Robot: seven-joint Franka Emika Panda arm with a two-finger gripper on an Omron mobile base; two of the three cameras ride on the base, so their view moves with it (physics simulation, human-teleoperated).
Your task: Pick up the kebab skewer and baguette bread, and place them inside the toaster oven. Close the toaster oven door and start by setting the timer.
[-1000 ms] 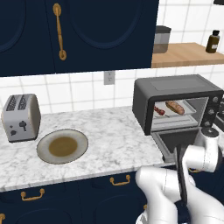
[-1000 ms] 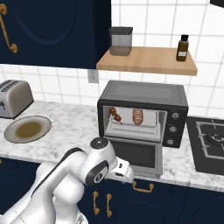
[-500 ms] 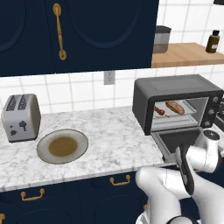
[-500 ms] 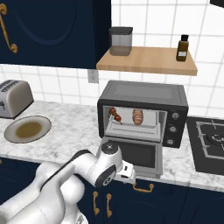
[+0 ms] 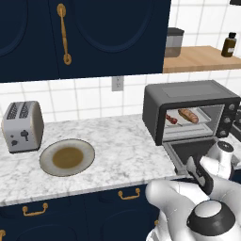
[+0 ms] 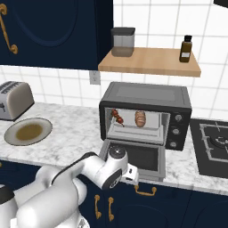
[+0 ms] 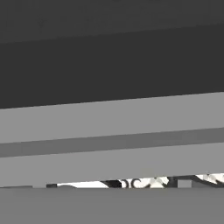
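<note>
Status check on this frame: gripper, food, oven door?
Gripper open, low beneath the dropped dark glass toaster oven door. Kebab skewer and golden baguette on rack inside. Nothing blocking.

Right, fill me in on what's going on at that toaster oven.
The kebab skewer and the baguette bread already lie on the rack inside the toaster oven. The toaster oven door is dropped open, flat over the counter edge. The white arm is bent low in front of that door, near its front edge. Closing the door and setting the timer are not yet done. The grey plate sits beside the silver toaster.
</note>
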